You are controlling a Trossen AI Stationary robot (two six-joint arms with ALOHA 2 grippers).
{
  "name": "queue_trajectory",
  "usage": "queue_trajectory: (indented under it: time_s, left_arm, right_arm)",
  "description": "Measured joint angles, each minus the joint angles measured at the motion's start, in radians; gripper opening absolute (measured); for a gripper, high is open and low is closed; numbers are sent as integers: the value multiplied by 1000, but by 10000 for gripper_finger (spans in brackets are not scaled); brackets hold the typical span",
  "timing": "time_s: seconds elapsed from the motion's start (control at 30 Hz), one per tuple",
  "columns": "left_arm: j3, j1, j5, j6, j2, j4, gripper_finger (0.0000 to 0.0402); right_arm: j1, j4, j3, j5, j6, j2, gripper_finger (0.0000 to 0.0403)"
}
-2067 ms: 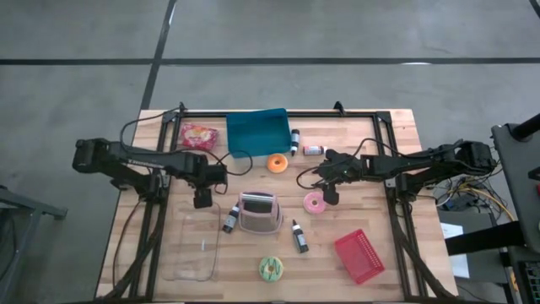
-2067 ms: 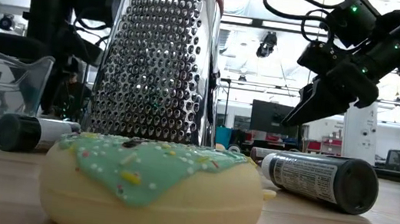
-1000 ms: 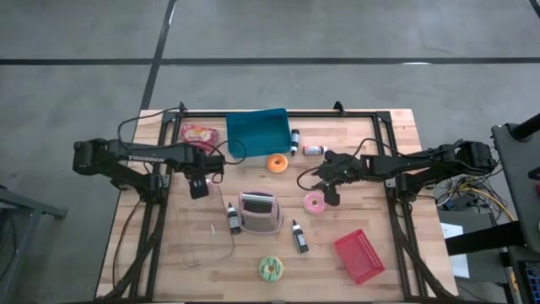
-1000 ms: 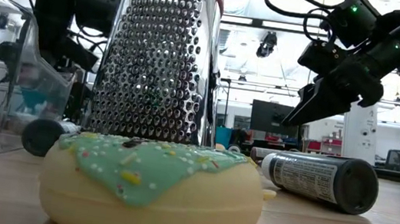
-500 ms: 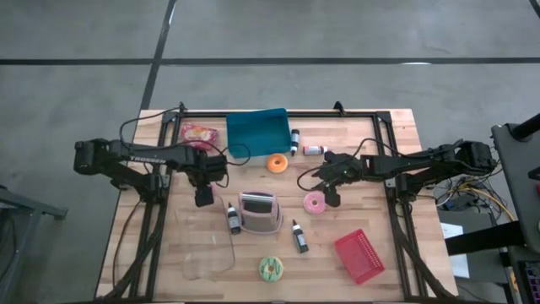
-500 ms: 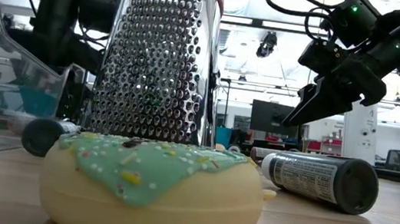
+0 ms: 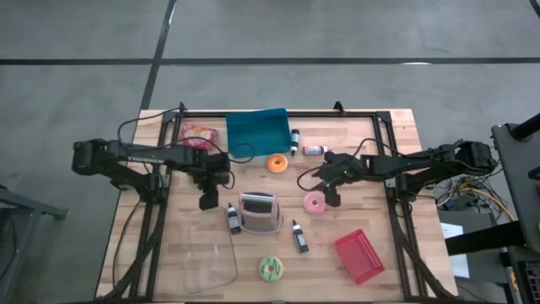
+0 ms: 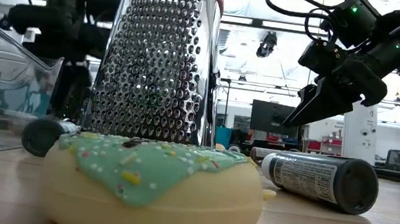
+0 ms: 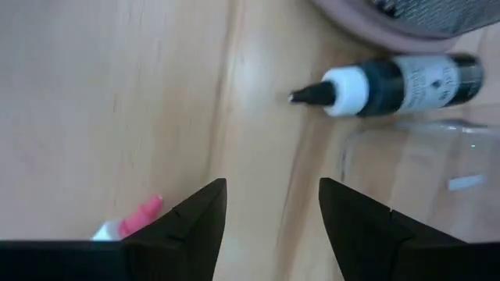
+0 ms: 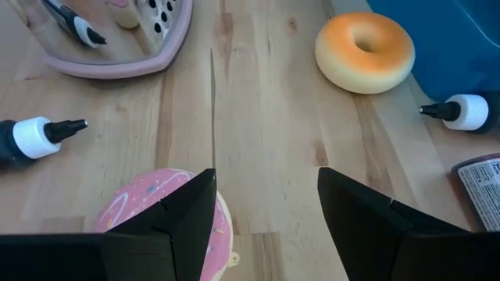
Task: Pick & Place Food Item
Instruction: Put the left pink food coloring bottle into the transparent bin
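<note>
Table (image 7: 405, 143) of pale wood carries everything, with the teal bin (image 7: 257, 133) at its far edge and the clear container (image 7: 211, 266) at the near edge. Next the grater (image 7: 260, 213) stands mid-table. The left gripper (image 7: 207, 201) hovers beside it, fingers spread and empty. The right gripper (image 7: 332, 200) (fingers spread too) hangs just beside the pink donut (image 7: 315, 202). The green donut (image 7: 271, 268) lies near the front.

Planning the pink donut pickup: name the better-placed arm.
Right. Its open tool hovers beside the pink donut, which shows at its fingers in the wrist view. The left tool sits across the grater.
</note>
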Motion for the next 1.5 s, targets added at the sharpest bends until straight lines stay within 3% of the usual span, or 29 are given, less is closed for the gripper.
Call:
queue_trajectory:
  time_s: [0.07,0.23,0.3,0.67,0.83,0.97,1.27,1.5]
  left_arm:
    - [16,0,-40,8,-14,1,209]
    - [24,1,-373,4,-33,-94,209]
    - [23,2,-418,6,-31,-141,209]
    - [-14,9,-368,64,-30,-162,209]
    - [-12,26,-426,31,1,-169,209]
    - [-15,37,-345,49,72,-169,209]
    - [3,39,-387,60,288,-167,209]
    - [16,38,-364,76,310,-168,203]
  right_arm:
    - [0,0,0,0,0,0,219]
    - [0,1,0,0,0,0,219]
    - [0,0,0,0,0,0,219]
    - [0,1,0,0,-1,0,219]
    - [0,0,0,-3,-9,0,219]
    - [0,-1,0,-6,-15,0,219]
    - [0,-2,0,-6,-30,0,219]
    - [0,-2,0,-6,-38,-1,219]
